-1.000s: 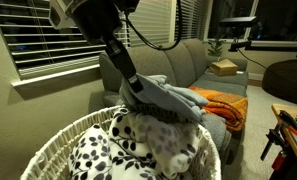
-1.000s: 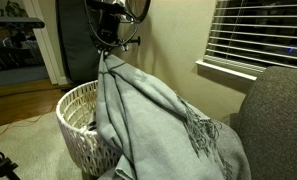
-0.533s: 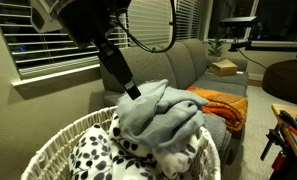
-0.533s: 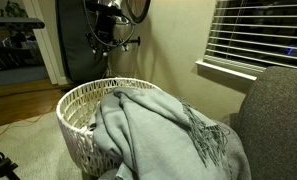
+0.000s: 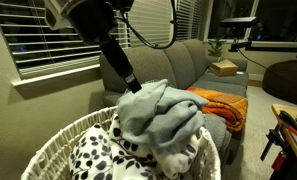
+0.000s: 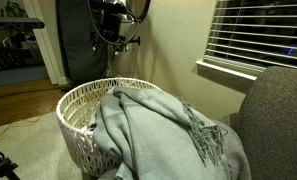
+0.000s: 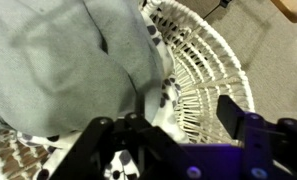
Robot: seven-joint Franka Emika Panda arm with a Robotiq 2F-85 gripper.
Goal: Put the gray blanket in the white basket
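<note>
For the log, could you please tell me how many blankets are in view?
3: the gray blanket draped over the basket rim, a spotted one inside it, an orange one on the couch. More may be hidden beneath.

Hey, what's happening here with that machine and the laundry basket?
A robot arm is putting a gray blanket into a white basket. Its hand hangs open above the basket, holding nothing. The blanket lies heaped on a spotted cloth in the basket, but a good part of it spills over the rim toward the couch.
</note>
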